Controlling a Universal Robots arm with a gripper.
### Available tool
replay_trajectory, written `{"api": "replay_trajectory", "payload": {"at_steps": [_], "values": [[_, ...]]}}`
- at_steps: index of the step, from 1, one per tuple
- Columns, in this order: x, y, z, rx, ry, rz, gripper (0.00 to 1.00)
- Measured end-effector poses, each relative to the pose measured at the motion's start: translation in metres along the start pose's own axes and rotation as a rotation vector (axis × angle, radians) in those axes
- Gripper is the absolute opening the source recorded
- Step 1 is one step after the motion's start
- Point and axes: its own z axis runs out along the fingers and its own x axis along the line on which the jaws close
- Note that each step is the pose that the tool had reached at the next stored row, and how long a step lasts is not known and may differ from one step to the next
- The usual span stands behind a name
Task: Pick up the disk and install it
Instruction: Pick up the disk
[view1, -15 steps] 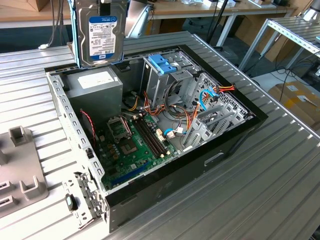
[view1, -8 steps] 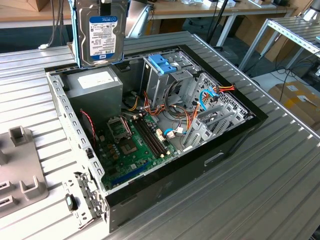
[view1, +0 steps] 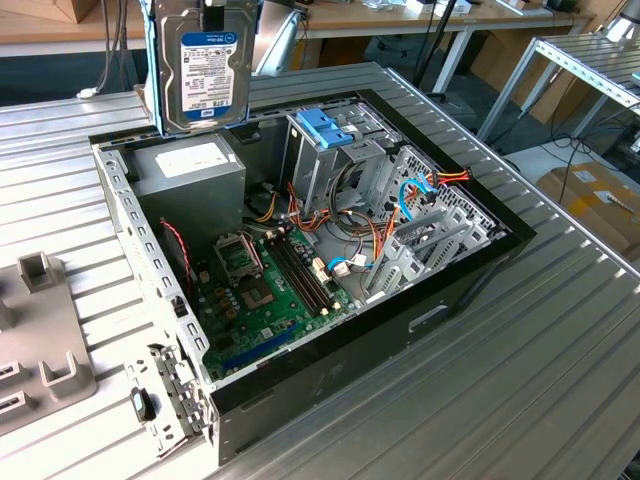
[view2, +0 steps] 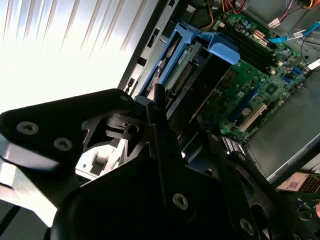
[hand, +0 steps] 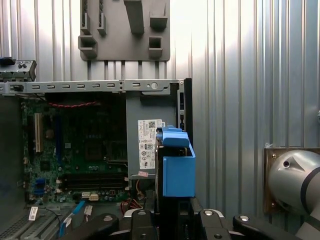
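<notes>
The disk (view1: 205, 75) is a grey-metal hard drive with a pale label and a light-blue carrier rail along its side. It hangs upright in the air over the far corner of the open computer case (view1: 470, 270), above the grey power supply (view1: 190, 170). My gripper (view1: 213, 10) is shut on its top edge. In the second wrist view the disk (view2: 192, 65) sits between my dark fingers (view2: 159, 120), with its blue end tab toward the motherboard. In the first wrist view the disk (hand: 175, 165) appears edge-on above the power supply (hand: 147, 145).
Inside the case lie the green motherboard (view1: 265, 290), a tall metal drive cage topped by a blue bracket (view1: 325, 130), and blue, orange and red cables (view1: 410, 195). A grey fixture plate (view1: 40, 340) rests on the ribbed metal table at the exterior view's left.
</notes>
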Motion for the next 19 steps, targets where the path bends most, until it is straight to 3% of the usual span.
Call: {"api": "replay_trajectory", "payload": {"at_steps": [2, 8, 15, 19], "values": [[-0.0001, -0.0066, 0.0, 0.0, 0.0, 0.0, 0.35], [-0.0007, -0.0398, 0.0001, 0.0001, 0.0001, 0.0, 0.35], [-0.0012, -0.0713, 0.0002, 0.0, 0.0001, 0.0, 0.35], [-0.0018, -0.1013, 0.0004, 0.0, 0.0, 0.0, 0.35]]}}
